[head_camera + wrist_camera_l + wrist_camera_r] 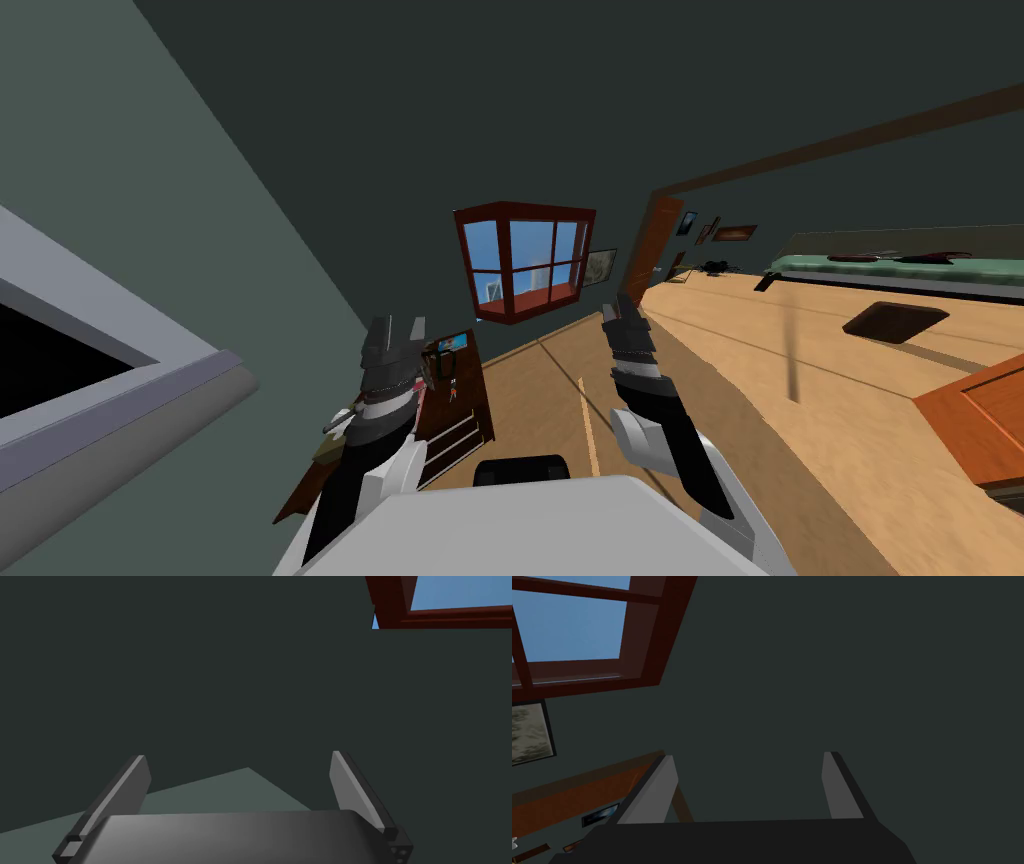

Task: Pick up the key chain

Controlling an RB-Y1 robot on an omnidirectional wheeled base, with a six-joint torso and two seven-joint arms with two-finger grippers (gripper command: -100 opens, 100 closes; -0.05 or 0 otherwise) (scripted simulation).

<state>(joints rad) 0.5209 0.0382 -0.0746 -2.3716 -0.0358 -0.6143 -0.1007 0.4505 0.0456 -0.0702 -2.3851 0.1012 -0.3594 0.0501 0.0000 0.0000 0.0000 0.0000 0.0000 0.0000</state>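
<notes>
Head view: left hand raised, fingers spread, nothing held, pointed away from desk. Key chain seen just right of it: small dark loop with red tag, lying on dark wood desk with drawers. Right hand further right, likewise released, empty. Step judged: reach. Left wrist best tipped down over desk, loop straddled squarely before closing; small thing easily nudged.
</notes>
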